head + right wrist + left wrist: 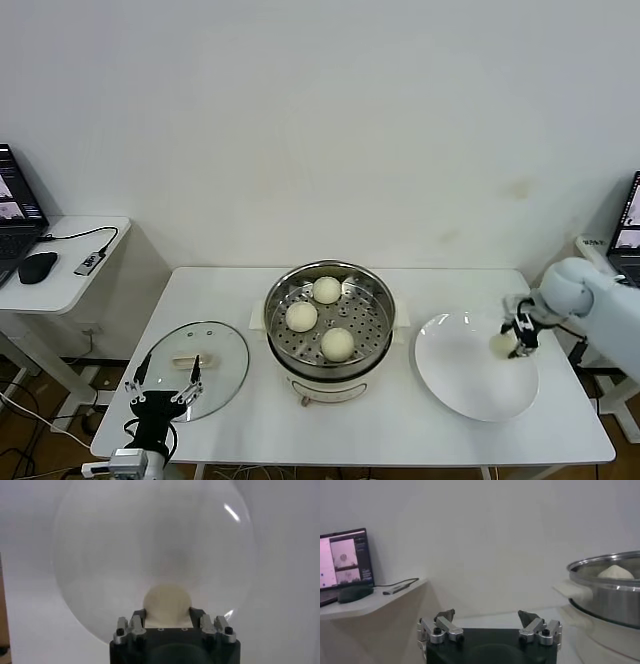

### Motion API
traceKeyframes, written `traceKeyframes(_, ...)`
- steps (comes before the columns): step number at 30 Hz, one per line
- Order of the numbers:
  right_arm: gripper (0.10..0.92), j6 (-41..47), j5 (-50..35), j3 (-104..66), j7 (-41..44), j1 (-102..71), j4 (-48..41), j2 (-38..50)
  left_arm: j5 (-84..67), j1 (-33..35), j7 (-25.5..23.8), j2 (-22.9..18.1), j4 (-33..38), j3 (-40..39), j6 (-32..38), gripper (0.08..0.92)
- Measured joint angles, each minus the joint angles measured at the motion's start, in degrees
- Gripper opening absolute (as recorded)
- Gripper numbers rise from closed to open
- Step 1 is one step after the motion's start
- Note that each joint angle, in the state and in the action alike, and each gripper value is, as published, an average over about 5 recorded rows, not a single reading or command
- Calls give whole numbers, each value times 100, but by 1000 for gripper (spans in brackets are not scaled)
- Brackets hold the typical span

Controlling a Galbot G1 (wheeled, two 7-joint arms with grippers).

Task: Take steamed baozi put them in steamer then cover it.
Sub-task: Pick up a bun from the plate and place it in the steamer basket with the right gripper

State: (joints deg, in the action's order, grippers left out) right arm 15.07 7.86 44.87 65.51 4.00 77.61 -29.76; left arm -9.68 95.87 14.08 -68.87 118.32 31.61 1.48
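On the right, over the white plate point(470, 385), the right end effector point(515, 345) is clamped on a steamed baozi point(167, 601); the left end effector point(163, 385), fingers apart, waits near the cover point(200, 352).

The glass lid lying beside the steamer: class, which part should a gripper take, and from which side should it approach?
Grip the cream oblong handle at the centre of the glass lid, coming straight down from above. The lid lies flat on the table, so its thin rim offers little purchase, while the raised handle does; I would close the fingers across its narrow width. The open left gripper is nearest.
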Motion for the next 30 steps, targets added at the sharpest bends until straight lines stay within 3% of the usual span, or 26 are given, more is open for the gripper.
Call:
traceKeyframes(14,576,814,-1912,1948,-352,2763,742,-773,-34,-30,1,39,42,-3,6,823)
traceKeyframes(23,577,1623,-3237,2535,-1011,3228,936,-1696,-37,-39,6,14,43,22,10,823)
traceKeyframes(30,577,2109,-3786,2761,-1508,3160,867,-2282,-52,-30,11,-10,45,62,25,823)
